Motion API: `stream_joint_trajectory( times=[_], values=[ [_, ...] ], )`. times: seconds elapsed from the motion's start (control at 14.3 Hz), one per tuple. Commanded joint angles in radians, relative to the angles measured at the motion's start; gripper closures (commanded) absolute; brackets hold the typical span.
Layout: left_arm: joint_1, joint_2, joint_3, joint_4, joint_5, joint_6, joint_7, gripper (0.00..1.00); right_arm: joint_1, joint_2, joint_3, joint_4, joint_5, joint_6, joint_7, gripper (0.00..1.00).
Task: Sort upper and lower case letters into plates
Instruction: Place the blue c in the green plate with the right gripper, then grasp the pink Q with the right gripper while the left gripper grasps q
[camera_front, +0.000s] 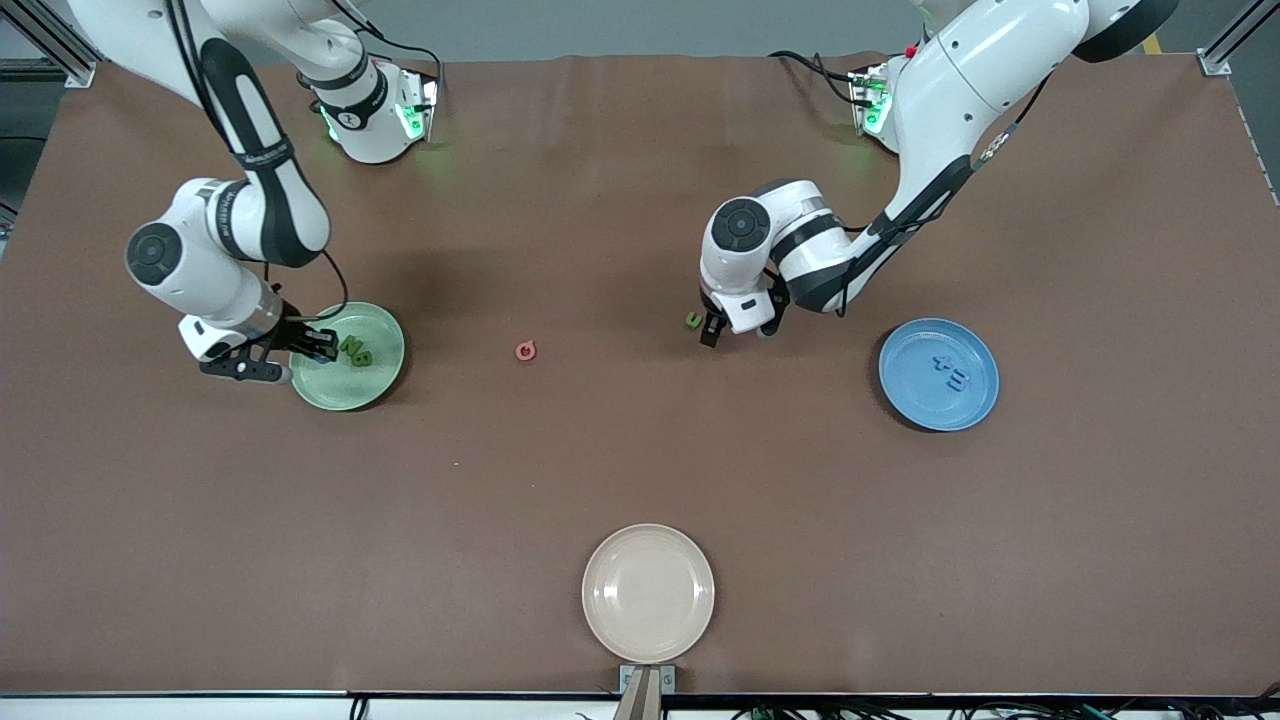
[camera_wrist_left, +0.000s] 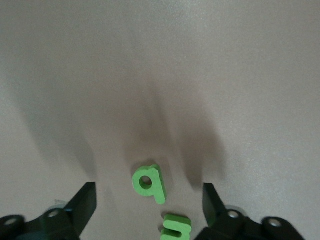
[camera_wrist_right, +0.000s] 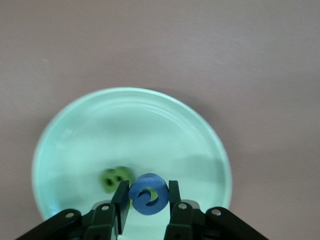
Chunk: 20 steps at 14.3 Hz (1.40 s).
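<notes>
Letters are partly sorted: two green ones (camera_front: 355, 350) lie in the pale green plate (camera_front: 380, 385) and two blue ones (camera_front: 951, 371) in the blue plate (camera_front: 905, 385), while the right gripper (camera_wrist_right: 146, 200) pinches a blue letter (camera_wrist_right: 148, 194) over the green plate, the left gripper (camera_wrist_left: 149, 202) hangs spread above a green q (camera_wrist_left: 148, 183) beside another green piece (camera_wrist_left: 176, 227), and the pinkish-red letter (camera_front: 526, 350) waits mid-table.

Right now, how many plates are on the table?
3. The pale green plate lies toward the right arm's end, under the right gripper, which holds a blue letter. The blue plate lies toward the left arm's end. The cream plate is nearest the front camera.
</notes>
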Motion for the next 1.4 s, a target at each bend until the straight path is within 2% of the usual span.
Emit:
stream_joint_trajectory(
  times=[0.0,0.14,0.21,0.28,0.35,0.42,0.56,0.7,0.91,1.19,1.33],
  values=[
    [-0.007,-0.002,0.010,-0.009,0.032,0.025,-0.047,0.18,-0.041,0.008,0.017,-0.028,0.003,0.000,-0.071,0.99],
    [-0.007,0.001,0.012,-0.010,0.033,0.025,-0.048,0.27,-0.041,0.010,0.017,-0.031,0.003,-0.023,-0.069,0.97],
    [-0.007,0.005,0.012,-0.010,0.035,0.025,-0.050,0.27,-0.043,0.011,0.017,-0.029,0.003,-0.029,-0.069,0.89],
    [-0.007,0.005,0.012,-0.010,0.035,0.025,-0.050,0.28,-0.043,0.016,0.017,-0.028,0.003,-0.040,-0.069,0.63],
    [-0.007,0.005,0.012,-0.010,0.035,0.025,-0.051,0.33,-0.043,0.017,0.017,-0.026,0.004,-0.049,-0.060,0.05],
    [-0.007,0.007,0.012,-0.010,0.036,0.025,-0.051,0.37,-0.043,0.017,0.017,-0.025,0.004,-0.051,-0.058,0.00],
    [-0.007,0.009,0.012,-0.010,0.036,0.025,-0.051,0.40,-0.040,0.013,0.017,-0.007,0.007,-0.085,-0.048,0.00],
    [-0.007,0.013,0.012,-0.009,0.035,0.025,-0.051,0.42,-0.012,0.005,0.028,0.021,0.012,-0.124,0.068,0.00],
    [-0.007,0.015,0.012,-0.009,0.036,0.025,-0.090,0.56,0.127,-0.022,0.028,0.041,0.012,-0.175,0.338,0.00],
    [-0.009,0.016,0.012,-0.003,0.036,0.025,-0.093,0.67,0.363,0.003,0.028,0.075,0.015,-0.096,0.709,0.00],
    [-0.009,0.024,0.012,0.000,0.035,0.025,-0.094,0.77,0.436,0.045,0.028,0.096,0.015,-0.044,0.819,0.00]
  ],
)
